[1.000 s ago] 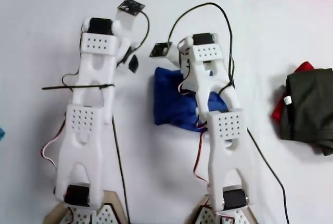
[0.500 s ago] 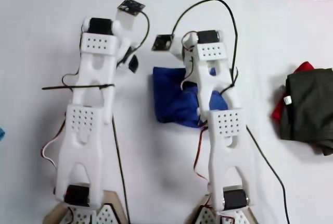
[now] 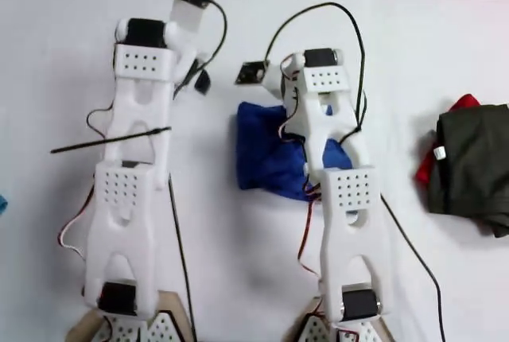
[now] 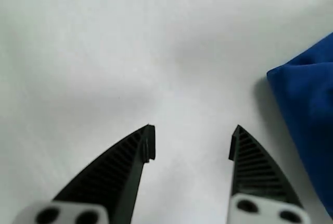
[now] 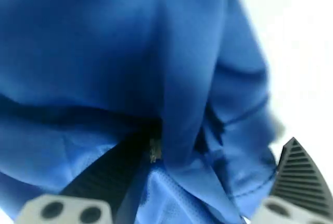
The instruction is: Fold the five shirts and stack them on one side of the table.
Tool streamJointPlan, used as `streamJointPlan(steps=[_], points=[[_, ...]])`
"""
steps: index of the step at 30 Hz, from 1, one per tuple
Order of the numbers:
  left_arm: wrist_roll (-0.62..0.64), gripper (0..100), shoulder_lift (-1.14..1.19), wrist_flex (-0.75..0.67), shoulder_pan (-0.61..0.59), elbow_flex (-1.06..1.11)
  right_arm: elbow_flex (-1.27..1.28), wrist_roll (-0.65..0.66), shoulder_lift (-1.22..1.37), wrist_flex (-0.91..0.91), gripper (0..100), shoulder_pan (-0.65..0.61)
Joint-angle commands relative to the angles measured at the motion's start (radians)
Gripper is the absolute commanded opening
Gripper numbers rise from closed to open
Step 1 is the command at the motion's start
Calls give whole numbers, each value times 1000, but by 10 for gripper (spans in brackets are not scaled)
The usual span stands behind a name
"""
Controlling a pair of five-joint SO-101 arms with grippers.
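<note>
Blue shirt point(image 3: 266, 151) bunched inside spread-jawed right tool point(image 5: 221, 148), left tool point(image 4: 193, 130) gaping, moved farther up white table point(image 3: 64, 40)

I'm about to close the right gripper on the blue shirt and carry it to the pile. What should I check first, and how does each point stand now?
1. Left gripper open and empty above the bare table: ok.
2. Left gripper apart from the blue shirt: ok, the shirt lies off to its side.
3. Right gripper open around a fold of the blue shirt: ok.
4. Blue shirt folded flat: not ok, it looks bunched and creased.
5. Pile at the table's side, dark shirt on top of red shirt: ok.
6. Number of shirts in the pile: cannot tell.
</note>
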Motion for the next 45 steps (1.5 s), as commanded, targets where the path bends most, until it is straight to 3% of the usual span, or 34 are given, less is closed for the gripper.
streamJointPlan(steps=[1,7,13,20,28,36,45], points=[[-2,252,-97,17,-8,-39,118,-9,-31,25,323,-4],[-2,252,-109,17,-8,-39,167,-31,-36,25,139,33],[-2,252,-109,17,-8,-41,164,-46,-38,24,16,67],[-2,252,-107,17,-8,-41,34,-48,-41,22,21,58],[-38,252,-106,17,-8,-39,-184,-155,-101,25,19,74],[-46,252,-106,17,-35,-39,-54,-176,-398,25,19,150],[-51,252,-98,17,-51,-39,213,-175,-785,25,19,354]])
